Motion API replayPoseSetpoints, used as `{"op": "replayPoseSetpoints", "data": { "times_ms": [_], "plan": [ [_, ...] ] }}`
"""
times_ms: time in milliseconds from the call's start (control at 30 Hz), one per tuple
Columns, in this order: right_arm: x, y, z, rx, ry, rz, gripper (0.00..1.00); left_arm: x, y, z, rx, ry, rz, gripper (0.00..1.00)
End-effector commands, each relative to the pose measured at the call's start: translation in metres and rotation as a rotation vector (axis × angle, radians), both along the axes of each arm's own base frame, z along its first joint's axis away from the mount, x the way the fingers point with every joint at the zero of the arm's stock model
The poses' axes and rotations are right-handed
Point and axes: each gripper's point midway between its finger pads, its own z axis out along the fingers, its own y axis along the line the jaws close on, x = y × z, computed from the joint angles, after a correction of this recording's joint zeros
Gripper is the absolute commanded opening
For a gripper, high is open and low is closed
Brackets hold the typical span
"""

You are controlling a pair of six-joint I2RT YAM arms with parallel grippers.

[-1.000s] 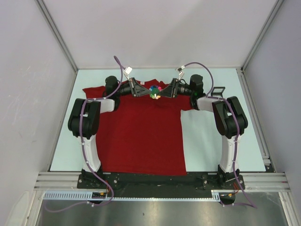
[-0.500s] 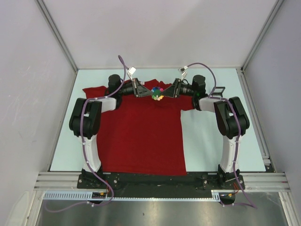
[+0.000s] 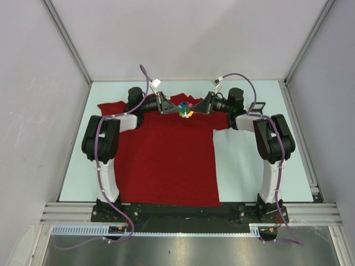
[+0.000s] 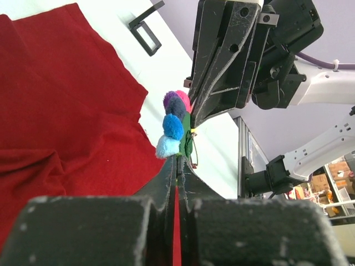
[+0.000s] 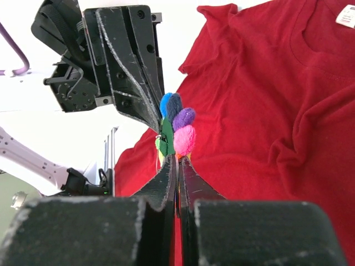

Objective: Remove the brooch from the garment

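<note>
Both wrists have crept a shade toward the top of the overhead frame and the right elbow has drifted right, while the brooch (image 3: 185,110) has barely shifted. Low in that frame the dark-red T-shirt (image 3: 166,160) lies flat on the pale table (image 3: 249,166), its hem by the arm bases. Farther up, at the neckline, the left fingers (image 4: 163,185) and right fingers (image 5: 166,177) meet tip to tip, each pair pressed all but shut. Each wrist view shows the bead cluster at its own tips, so both seem to pinch it from opposite sides. It looks raised above the cloth, and its pin is free. The left letting go and the right carrying it off remain, I judge.
</note>
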Motion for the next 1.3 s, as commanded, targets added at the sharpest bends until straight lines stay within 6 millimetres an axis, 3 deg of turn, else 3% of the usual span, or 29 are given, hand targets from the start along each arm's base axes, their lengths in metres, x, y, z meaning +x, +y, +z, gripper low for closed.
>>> {"op": "replayPoseSetpoints", "data": {
  "times_ms": [0,133,167,233,267,333,367,433,467,500,533,567,633,767,900,933,1000,1267],
  "plan": [
    [-0.005,0.006,0.032,-0.007,-0.129,-0.007,0.0,0.004,-0.006,0.023,-0.012,-0.088,-0.01,0.06],
    [0.002,0.002,0.03,-0.1,-0.157,-0.095,0.0,0.007,-0.002,0.023,-0.009,-0.083,0.008,0.38],
    [0.005,-0.001,0.022,-0.143,-0.129,-0.135,0.0,0.006,0.0,0.022,-0.008,-0.077,0.015,0.42],
    [0.007,-0.007,0.028,-0.192,-0.167,-0.175,0.0,0.009,0.005,0.024,-0.007,-0.089,0.04,0.48],
    [0.009,-0.013,0.02,-0.238,-0.132,-0.222,0.0,0.009,0.009,0.027,-0.003,-0.097,0.057,0.49],
    [0.012,-0.024,0.028,-0.307,-0.172,-0.289,0.0,0.012,0.018,0.023,0.03,-0.118,0.087,0.52],
    [0.014,-0.037,0.018,-0.388,-0.13,-0.367,0.0,0.014,0.022,0.021,0.065,-0.092,0.125,0.52],
    [0.012,-0.056,0.025,-0.495,-0.162,-0.456,0.0,0.021,0.03,0.016,0.151,-0.151,0.171,0.54],
    [0.013,-0.08,0.01,-0.625,-0.118,-0.566,0.0,0.025,0.035,0.011,0.203,-0.123,0.214,0.54],
    [0.006,-0.088,0.006,-0.701,-0.108,-0.605,0.0,0.026,0.037,0.009,0.229,-0.13,0.227,0.54],
    [0.002,-0.101,0.017,-0.755,-0.139,-0.657,0.0,0.028,0.039,0.009,0.25,-0.152,0.234,0.54],
    [-0.002,-0.127,0.012,-0.867,-0.116,-0.755,0.0,0.027,0.04,0.008,0.256,-0.152,0.24,0.54],
    [-0.01,-0.15,0.028,-0.928,-0.126,-0.852,0.0,0.026,0.04,0.012,0.251,-0.17,0.239,0.55],
    [-0.029,-0.206,0.04,-1.134,-0.119,-1.048,0.0,0.022,0.039,0.019,0.253,-0.207,0.239,0.56],
    [-0.034,-0.23,0.04,-1.259,-0.11,-1.131,0.0,0.024,0.042,0.019,0.274,-0.23,0.254,0.59],
    [-0.035,-0.235,0.041,-1.288,-0.109,-1.151,0.0,0.024,0.042,0.018,0.274,-0.228,0.252,0.76],
    [-0.03,-0.239,0.034,-1.348,-0.107,-1.146,0.0,0.024,0.041,0.02,0.268,-0.235,0.244,0.95],
    [-0.018,-0.269,0.011,-1.49,-0.062,-1.183,0.0,0.025,0.04,0.023,0.263,-0.26,0.236,1.0]
  ]
}}
